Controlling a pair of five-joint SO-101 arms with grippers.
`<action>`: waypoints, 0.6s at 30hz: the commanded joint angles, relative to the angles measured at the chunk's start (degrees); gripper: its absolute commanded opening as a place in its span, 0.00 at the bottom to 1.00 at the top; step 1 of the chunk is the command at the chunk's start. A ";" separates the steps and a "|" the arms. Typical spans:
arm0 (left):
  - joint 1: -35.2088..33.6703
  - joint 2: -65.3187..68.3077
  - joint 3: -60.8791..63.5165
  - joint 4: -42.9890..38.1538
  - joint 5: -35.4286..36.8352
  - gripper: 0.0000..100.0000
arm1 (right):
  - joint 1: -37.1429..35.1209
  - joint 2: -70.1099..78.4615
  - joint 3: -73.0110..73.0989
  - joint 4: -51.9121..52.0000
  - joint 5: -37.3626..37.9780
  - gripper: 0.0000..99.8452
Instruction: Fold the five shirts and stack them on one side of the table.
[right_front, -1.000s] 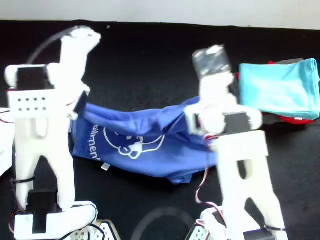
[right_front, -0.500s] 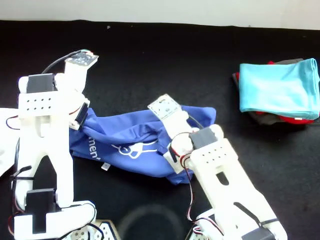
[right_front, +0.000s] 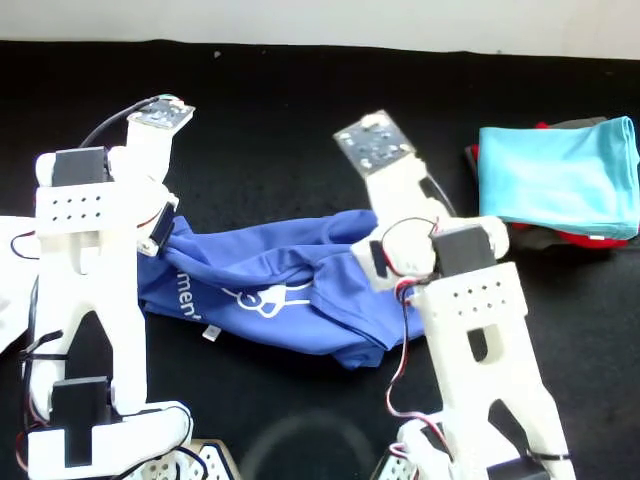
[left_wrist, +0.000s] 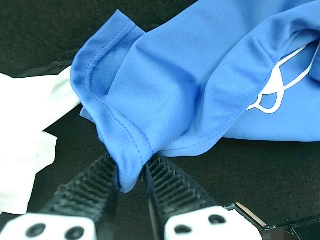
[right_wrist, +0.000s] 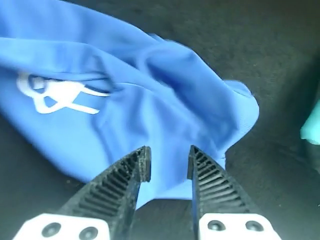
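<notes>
Partly legible white print on blue shirt (right_front: 250, 262)

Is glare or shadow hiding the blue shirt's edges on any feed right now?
High view: the blue shirt is evenly lit with no glare, and its shadow vanishes into the black table. Left wrist view: the fabric pinched in the left gripper is bright, with the stitching visible. Right wrist view: soft shadows sit in the folds only, and the open right gripper hangs over lit fabric.

blue mesh shirt w/ white print (right_front: 270, 290): unfolded, crumpled, mid-table
cyan shirt (right_front: 555, 180): folded, atop red-and-grey pile (right_front: 545, 236), right side
white shirt (left_wrist: 22, 150): bunched, touching blue's hem
</notes>
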 joint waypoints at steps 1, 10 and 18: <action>-0.13 -0.57 -0.13 -0.70 -0.26 0.01 | 3.03 -0.04 12.18 -10.24 0.26 0.13; -0.22 -0.57 -0.13 -0.53 -0.26 0.01 | 2.51 -0.75 23.16 -6.81 0.44 0.13; -0.13 -0.57 -0.13 -0.62 -0.26 0.01 | -5.67 -0.13 25.54 -4.88 0.44 0.13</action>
